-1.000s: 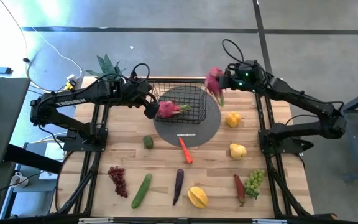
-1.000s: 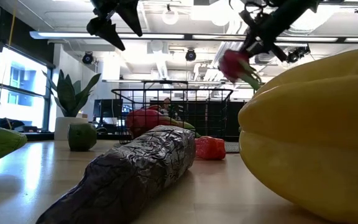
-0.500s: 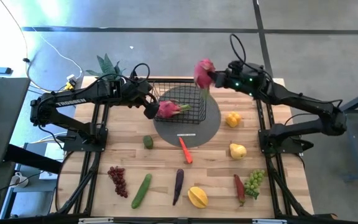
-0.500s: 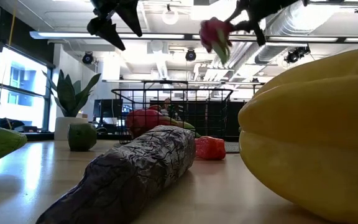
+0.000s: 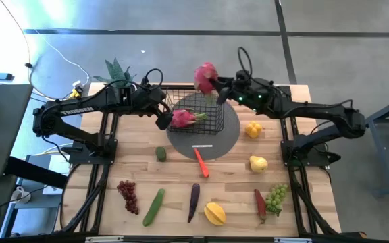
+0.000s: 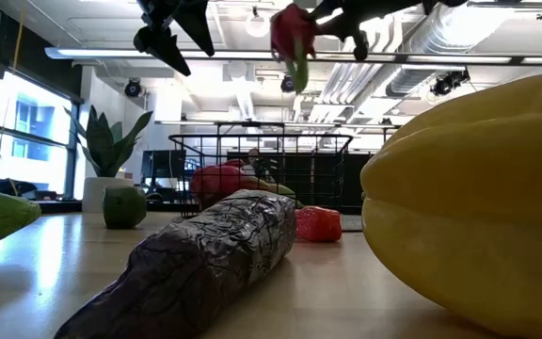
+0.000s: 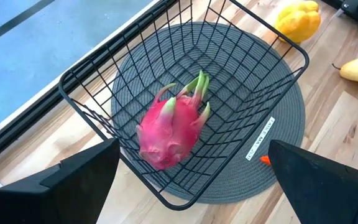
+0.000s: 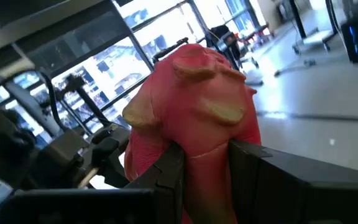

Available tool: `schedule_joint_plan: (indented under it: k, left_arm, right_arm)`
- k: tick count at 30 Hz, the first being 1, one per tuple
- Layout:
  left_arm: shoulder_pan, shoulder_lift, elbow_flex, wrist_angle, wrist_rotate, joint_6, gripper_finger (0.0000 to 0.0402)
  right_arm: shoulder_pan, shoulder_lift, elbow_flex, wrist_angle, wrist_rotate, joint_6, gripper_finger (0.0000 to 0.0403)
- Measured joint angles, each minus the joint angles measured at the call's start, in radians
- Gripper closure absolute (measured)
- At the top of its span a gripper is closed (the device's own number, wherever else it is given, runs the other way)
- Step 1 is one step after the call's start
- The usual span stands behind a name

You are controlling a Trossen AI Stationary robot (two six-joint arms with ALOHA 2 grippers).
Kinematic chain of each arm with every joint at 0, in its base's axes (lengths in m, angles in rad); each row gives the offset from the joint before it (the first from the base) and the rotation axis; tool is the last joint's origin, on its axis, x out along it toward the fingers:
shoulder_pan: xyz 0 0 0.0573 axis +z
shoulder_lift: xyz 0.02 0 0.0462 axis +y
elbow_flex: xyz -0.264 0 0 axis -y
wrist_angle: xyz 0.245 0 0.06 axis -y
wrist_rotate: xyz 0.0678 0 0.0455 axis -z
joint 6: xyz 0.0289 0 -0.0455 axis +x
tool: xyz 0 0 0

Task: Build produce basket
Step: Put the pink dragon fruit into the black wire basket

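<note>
In front of the basket (image 5: 196, 112), a carrot (image 5: 201, 163) and other produce lie on the tabletop (image 5: 235, 175). One dragon fruit (image 5: 184, 119) lies inside the basket, the left gripper (image 5: 162, 116) just beside it with fingers spread wide and empty. Above the basket's far rim, the right gripper (image 5: 219, 84) has its fingers clamped on a second dragon fruit (image 5: 205, 76).

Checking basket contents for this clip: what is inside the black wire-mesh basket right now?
One pink dragon fruit lies inside the black wire-mesh basket, which sits on the grey round mat. Nothing else shows through the mesh; only the spot beneath that fruit is covered.
</note>
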Motion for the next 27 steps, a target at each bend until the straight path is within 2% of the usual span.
schedule_joint_plan:
  k: [5, 14, 20, 27]
  left_arm:
    - [0.000, 0.000, 0.000, 0.000, 0.000, 0.000, 0.0002]
    - [0.000, 0.000, 0.000, -0.001, 0.026, -0.008, 0.0002]
    - [0.000, 0.000, 0.000, -0.001, 0.026, -0.008, 0.0002]
    - [0.000, 0.000, 0.000, -0.001, 0.026, -0.008, 0.0002]
  right_arm:
    - [0.008, 0.062, 0.000, 0.010, -0.015, 0.016, 0.0341]
    - [0.016, 0.156, 0.000, -0.161, -0.031, 0.126, 0.0341]
    - [0.017, 0.197, 0.000, -0.169, -0.060, 0.147, 0.0341]
    - [0.007, 0.277, 0.000, -0.117, -0.040, 0.010, 0.0341]
